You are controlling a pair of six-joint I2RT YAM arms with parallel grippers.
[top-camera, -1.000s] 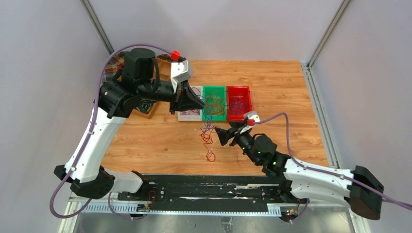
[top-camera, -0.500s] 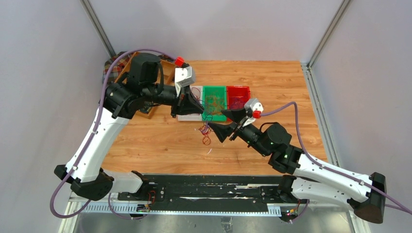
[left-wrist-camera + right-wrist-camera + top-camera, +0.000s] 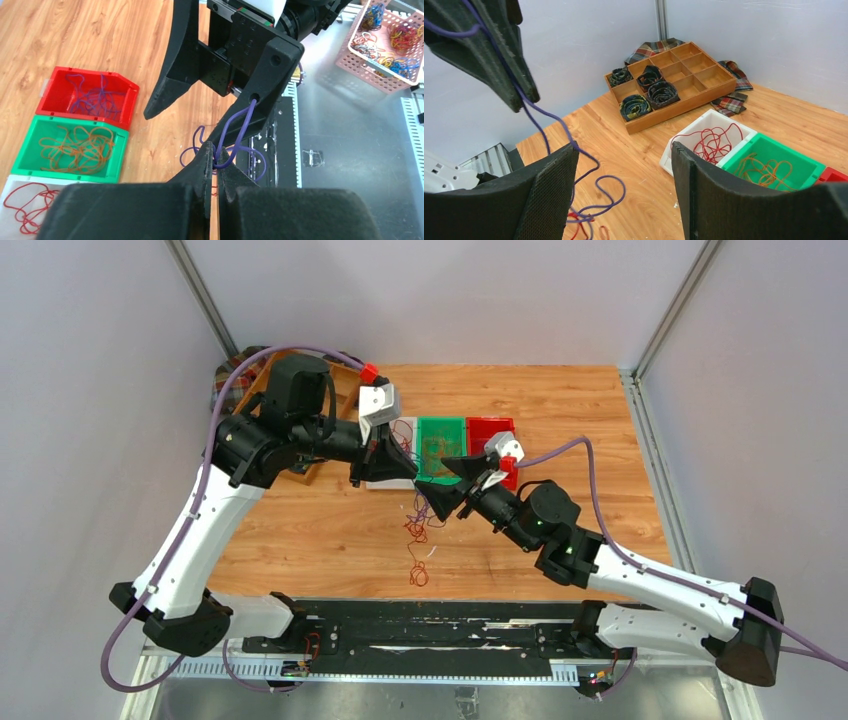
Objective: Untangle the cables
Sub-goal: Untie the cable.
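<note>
My left gripper (image 3: 215, 156) is shut on a purple cable (image 3: 235, 131) and holds it above the table. It also shows in the top view (image 3: 408, 468) and the right wrist view (image 3: 499, 60). From it hangs a tangle of purple (image 3: 418, 512) and red cables (image 3: 417, 575) down to the wood. My right gripper (image 3: 624, 192) is open, right beside the left one (image 3: 432, 482). The purple cable (image 3: 555, 124) runs against its left finger (image 3: 549, 195). Red loops (image 3: 574, 222) lie below.
Three bins stand side by side: white (image 3: 383, 480) with red cables, green (image 3: 424, 480) with orange cables, red (image 3: 505, 426) with purple cables. A wooden tray (image 3: 686, 102) of coiled ties sits at the back left. A pink basket (image 3: 395, 76) stands past the near edge.
My right gripper has risen and moved left toward my left gripper, jaws still open, with the hanging purple cable at its left finger. The tangle's red end hangs lower again.
</note>
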